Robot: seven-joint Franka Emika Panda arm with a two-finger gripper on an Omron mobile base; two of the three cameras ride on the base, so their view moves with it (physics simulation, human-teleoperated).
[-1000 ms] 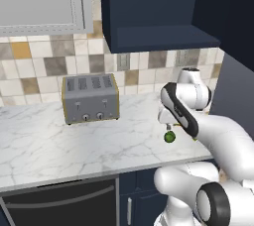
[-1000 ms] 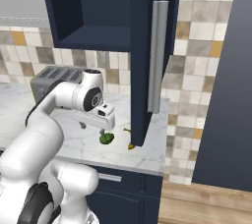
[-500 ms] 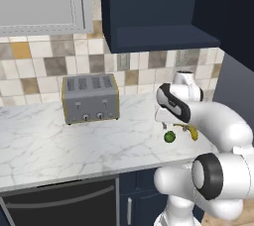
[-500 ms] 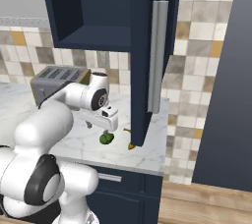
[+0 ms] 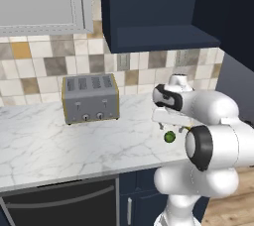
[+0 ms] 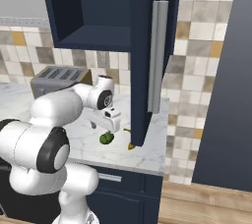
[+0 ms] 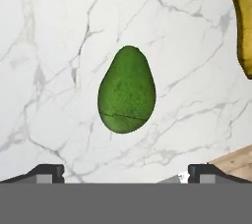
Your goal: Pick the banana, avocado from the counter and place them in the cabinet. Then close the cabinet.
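Avocado: pear-shaped, dull green, on veined marble counter.

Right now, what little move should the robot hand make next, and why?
Probably forward and down towards the avocado. The gripper is open and hovers short of it, with the fruit lying on the counter ahead of the two fingertips, centred left to right, untouched. The banana lies off to one side, so the avocado looks like the first pick.
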